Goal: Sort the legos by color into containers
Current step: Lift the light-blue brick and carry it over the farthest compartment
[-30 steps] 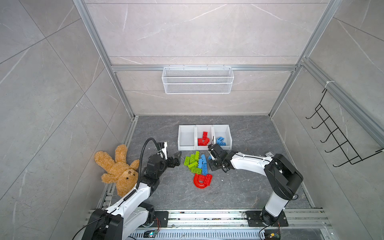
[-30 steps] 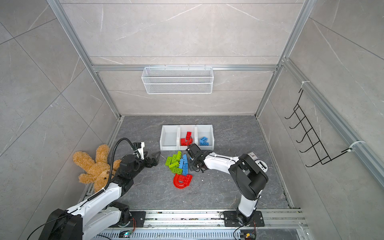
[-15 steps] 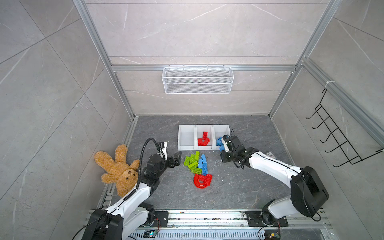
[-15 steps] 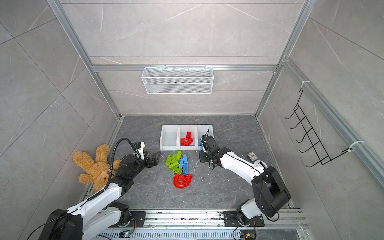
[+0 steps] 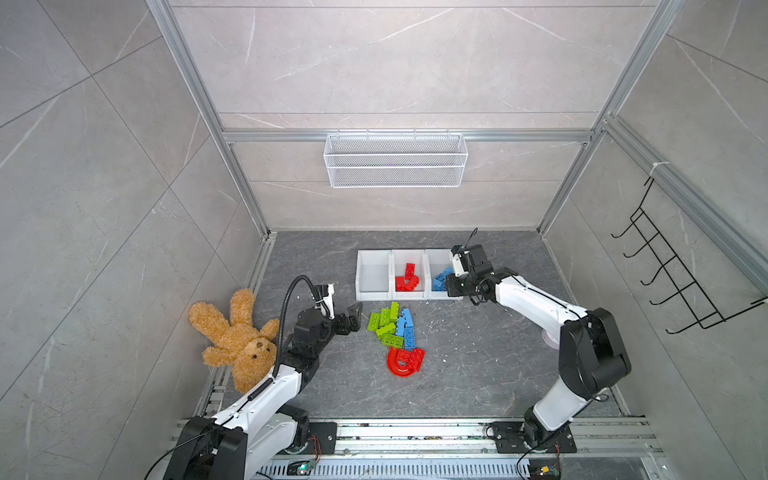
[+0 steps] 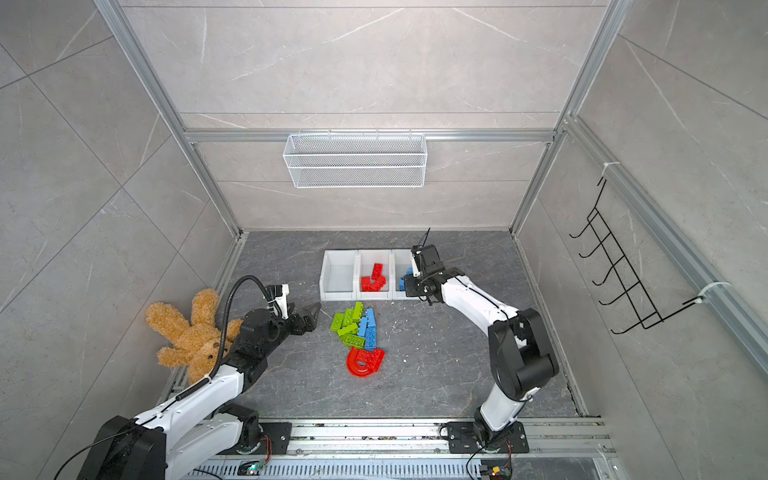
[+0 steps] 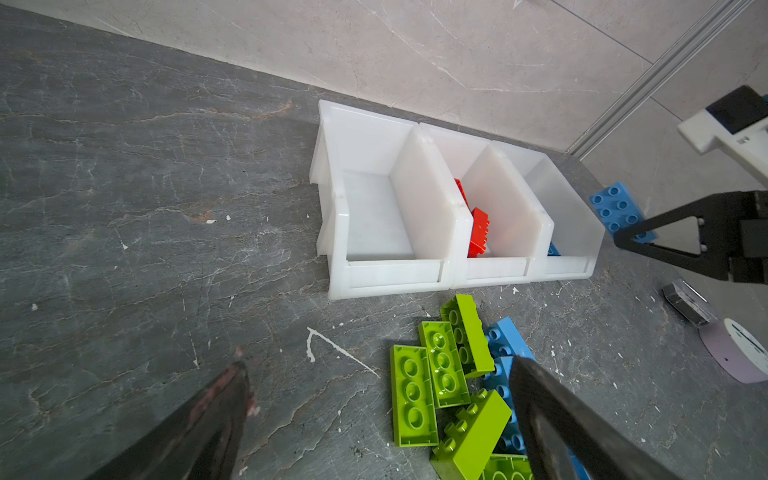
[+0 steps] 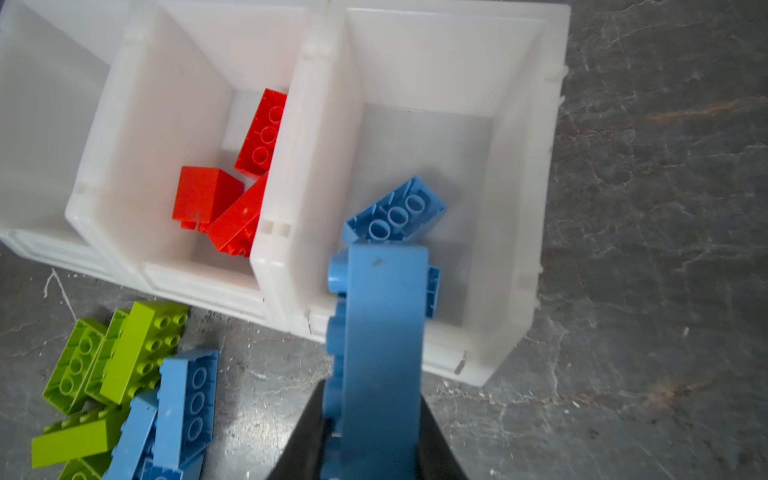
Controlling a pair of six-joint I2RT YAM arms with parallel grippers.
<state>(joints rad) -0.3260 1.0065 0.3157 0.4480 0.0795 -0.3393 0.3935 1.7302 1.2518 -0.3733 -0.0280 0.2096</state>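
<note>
One teddy bear (image 5: 237,332) lies beside the left arm (image 5: 266,390). The three containers (image 5: 373,296) stand in a row, with red legos (image 5: 407,277) in the middle one and blue legos (image 5: 439,281) in the rightmost. In front of them lie loose green and blue bricks (image 5: 386,328) and a red arch (image 5: 401,365). The left gripper (image 7: 376,363) hovers near that pile, its jaws apart. The right gripper (image 8: 372,419) is clamped on a blue brick (image 8: 382,324) above the rightmost container's front lip; the top views hide that grip.
</note>
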